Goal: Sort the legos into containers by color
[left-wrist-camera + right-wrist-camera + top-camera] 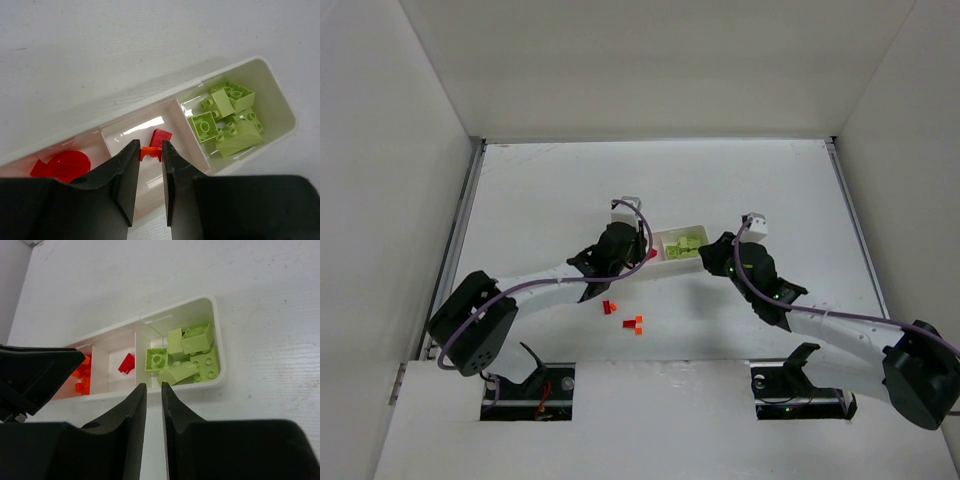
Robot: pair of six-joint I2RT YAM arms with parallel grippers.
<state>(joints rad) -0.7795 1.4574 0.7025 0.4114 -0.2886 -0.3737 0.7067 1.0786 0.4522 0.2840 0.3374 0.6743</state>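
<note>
The white tray [283, 100] has three containers in a row. My left gripper [150, 153] is shut on a small orange lego [150, 152] and hangs over the middle container, where a red lego [161, 137] lies. A red round piece [70, 164] sits in the left container, and several yellow-green bricks [227, 117] fill the right one. My right gripper [153, 390] stands shut with nothing between its fingers, just in front of the tray's near wall [175, 388], by the green bricks [186, 354]. From above, both grippers meet at the tray [670, 264].
Five loose red and orange legos lie on the table in front of the tray: a pair and a group of three. The left arm [30, 375] blocks the left end of the tray in the right wrist view. White walls enclose the table.
</note>
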